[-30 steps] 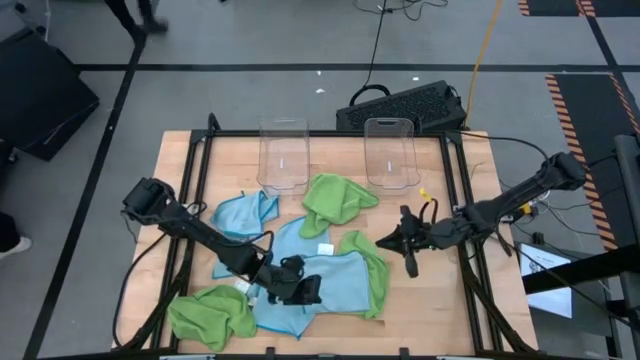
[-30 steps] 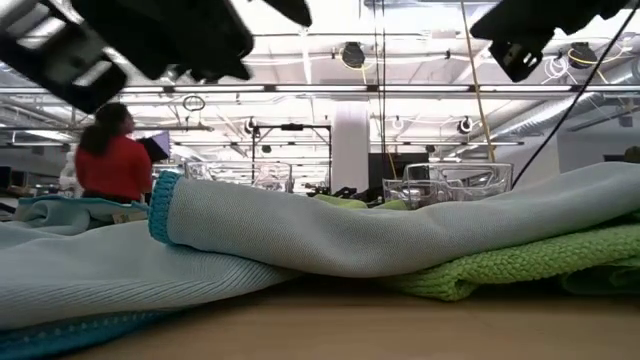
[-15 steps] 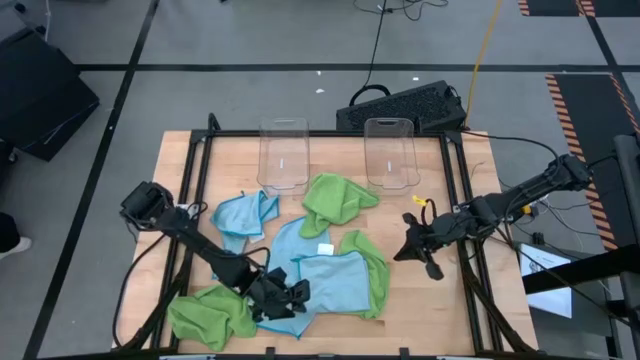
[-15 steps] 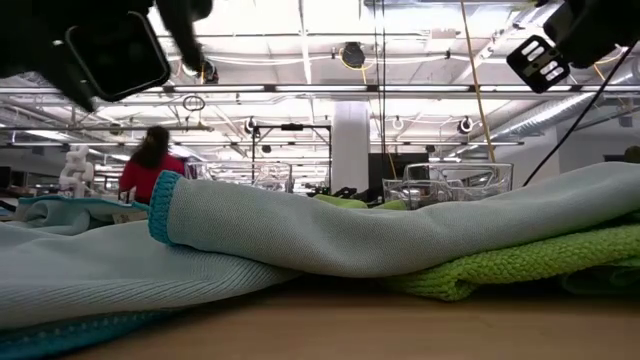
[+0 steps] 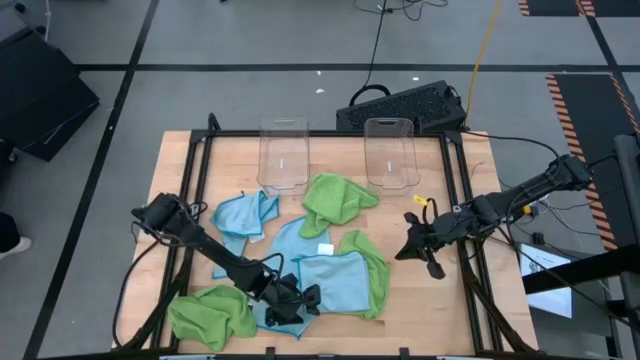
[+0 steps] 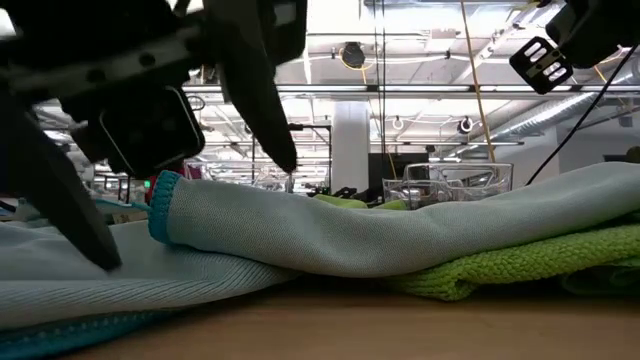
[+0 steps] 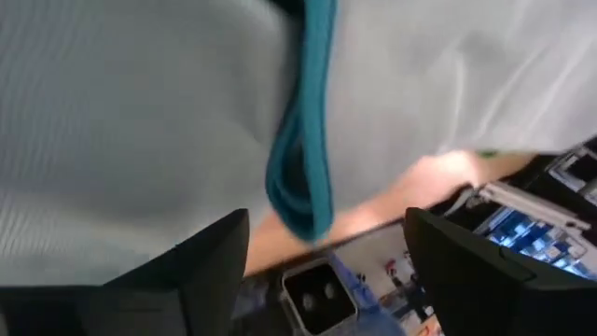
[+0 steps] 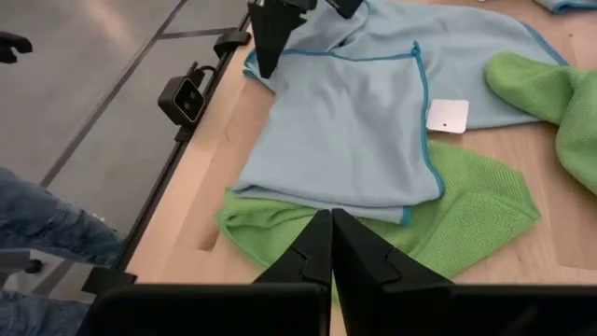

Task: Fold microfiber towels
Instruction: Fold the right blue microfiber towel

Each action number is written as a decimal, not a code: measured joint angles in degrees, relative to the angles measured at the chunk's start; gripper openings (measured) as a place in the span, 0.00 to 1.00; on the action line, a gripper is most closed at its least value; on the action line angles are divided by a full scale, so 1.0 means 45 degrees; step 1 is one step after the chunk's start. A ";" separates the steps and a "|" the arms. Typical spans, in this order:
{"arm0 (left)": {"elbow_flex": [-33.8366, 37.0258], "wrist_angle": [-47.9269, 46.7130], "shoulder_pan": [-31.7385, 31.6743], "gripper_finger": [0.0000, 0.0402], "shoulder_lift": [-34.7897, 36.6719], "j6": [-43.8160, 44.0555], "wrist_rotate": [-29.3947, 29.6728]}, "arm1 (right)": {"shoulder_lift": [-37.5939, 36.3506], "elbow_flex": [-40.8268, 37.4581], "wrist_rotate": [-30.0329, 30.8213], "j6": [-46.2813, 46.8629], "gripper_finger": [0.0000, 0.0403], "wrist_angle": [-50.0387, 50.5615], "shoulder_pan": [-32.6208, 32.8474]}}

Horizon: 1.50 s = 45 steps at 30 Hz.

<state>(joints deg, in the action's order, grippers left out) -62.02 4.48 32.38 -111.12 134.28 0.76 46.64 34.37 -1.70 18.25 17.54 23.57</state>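
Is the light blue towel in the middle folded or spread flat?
Folded: the light blue towel lies doubled, its rolled fold edge visible in the low view.

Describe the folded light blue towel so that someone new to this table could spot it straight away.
Start at the wooden table and go to its near edge, opposite the two clear bins. There the folded light blue towel lies flat, overlapping a lime green towel, beside the open left gripper. Unlike the crumpled cloths around it, it is a neat flat rectangle with a darker teal border.
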 joint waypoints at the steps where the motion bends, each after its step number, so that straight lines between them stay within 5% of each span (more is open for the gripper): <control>1: 0.0000 -0.0007 0.0000 0.73 -0.0065 -0.0032 0.0158 | 0.0049 0.0000 0.0026 0.0004 0.00 -0.0035 -0.0005; 16: -0.0008 -0.0388 -0.0287 0.70 -0.0231 -0.1975 0.1178 | 0.0091 -0.0238 0.0357 0.1679 0.00 -0.0105 0.0000; 28: 0.0000 -0.0730 -0.0291 0.31 -0.0231 -0.2646 0.1178 | 0.0091 -0.0238 0.1760 0.2796 0.00 -0.1247 -0.0005; 34: 0.0002 -0.0420 -0.0287 0.19 -0.0173 -0.2823 0.1109 | 0.0091 -0.0238 0.1759 0.3027 0.00 -0.1379 0.0000; 45: 0.0010 0.0013 -0.0374 0.33 -0.0154 -0.3075 0.1076 | 0.0629 -0.0238 0.1755 0.3804 0.00 -0.1375 0.0000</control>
<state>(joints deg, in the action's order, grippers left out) -61.98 4.53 30.70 -111.81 120.44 5.61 49.47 33.30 6.20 35.36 11.35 23.57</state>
